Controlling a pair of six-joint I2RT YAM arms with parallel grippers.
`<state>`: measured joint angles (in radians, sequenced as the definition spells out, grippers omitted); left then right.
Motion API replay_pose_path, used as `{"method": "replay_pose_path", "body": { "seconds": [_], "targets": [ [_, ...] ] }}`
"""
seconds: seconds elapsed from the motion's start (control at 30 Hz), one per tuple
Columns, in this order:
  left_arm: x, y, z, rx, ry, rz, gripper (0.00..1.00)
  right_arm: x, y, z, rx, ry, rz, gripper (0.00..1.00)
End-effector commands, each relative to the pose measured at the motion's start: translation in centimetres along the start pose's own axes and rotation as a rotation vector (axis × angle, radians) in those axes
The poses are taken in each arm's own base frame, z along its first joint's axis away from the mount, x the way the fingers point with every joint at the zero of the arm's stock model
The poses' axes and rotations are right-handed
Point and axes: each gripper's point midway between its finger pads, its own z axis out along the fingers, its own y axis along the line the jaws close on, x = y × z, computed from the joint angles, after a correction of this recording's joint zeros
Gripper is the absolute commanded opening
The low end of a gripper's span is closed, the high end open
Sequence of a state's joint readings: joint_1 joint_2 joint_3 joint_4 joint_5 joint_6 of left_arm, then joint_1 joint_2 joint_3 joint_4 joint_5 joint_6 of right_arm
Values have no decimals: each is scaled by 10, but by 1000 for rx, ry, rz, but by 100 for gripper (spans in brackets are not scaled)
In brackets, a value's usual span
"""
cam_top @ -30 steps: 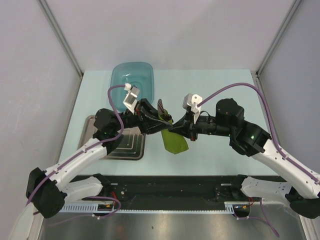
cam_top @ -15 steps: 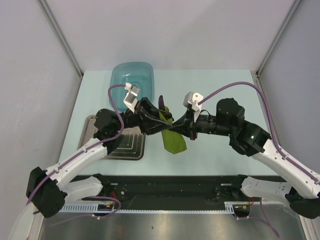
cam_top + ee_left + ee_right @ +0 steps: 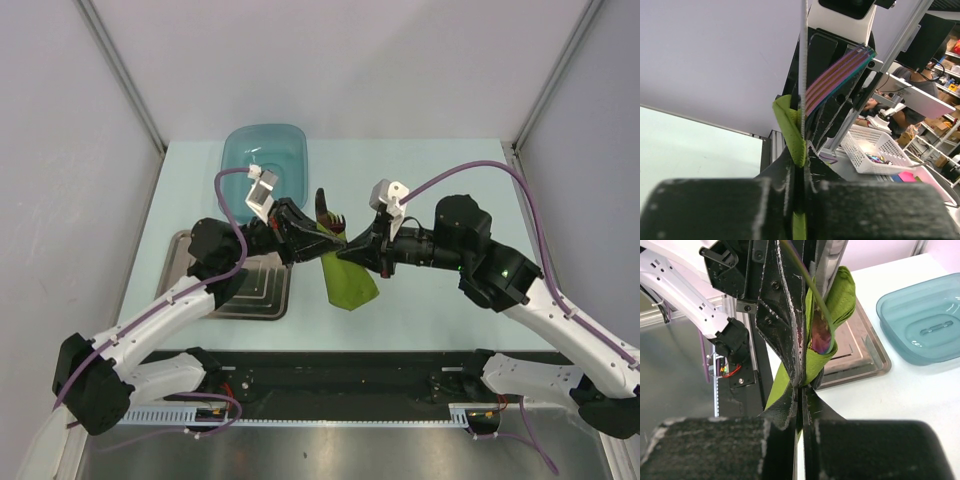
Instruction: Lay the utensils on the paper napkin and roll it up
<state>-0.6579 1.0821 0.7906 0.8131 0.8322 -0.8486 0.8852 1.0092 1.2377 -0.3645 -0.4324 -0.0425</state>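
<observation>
Together, left jaws and right jaws clamp the paper napkin (image 3: pixel 347 280) around the utensils (image 3: pixel 324 207).

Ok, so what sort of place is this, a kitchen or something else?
Most likely a robotics lab, not a kitchen: the table sits inside a plain panelled cell with metal posts, and the left wrist view shows a person by a monitor and a white basket.

Paper napkin (image 3: pixel 347 280): one, thin, olive-green, wrapped loosely around the utensils (image 3: pixel 325 208), pinched at its upper part between my left claw (image 3: pixel 315 243) and my right claw (image 3: pixel 348 254), lower end hanging loose. Utensils: slim metal pieces with a purple sheen, fork tines showing, standing upright out of the napkin's top.
</observation>
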Motion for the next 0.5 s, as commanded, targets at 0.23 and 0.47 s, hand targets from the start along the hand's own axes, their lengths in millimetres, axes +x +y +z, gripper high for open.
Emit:
{"method": "replay_pose_path", "body": {
  "seconds": [0.23, 0.47],
  "targets": [
    [-8, 6, -2, -5, 3, -65, 0, -34, -3, -2, 10, -121, -25, 22],
    [-24, 17, -10, -34, -19, -40, 0, -19, -12, -14, 41, -54, 21, 74]
  ]
}}
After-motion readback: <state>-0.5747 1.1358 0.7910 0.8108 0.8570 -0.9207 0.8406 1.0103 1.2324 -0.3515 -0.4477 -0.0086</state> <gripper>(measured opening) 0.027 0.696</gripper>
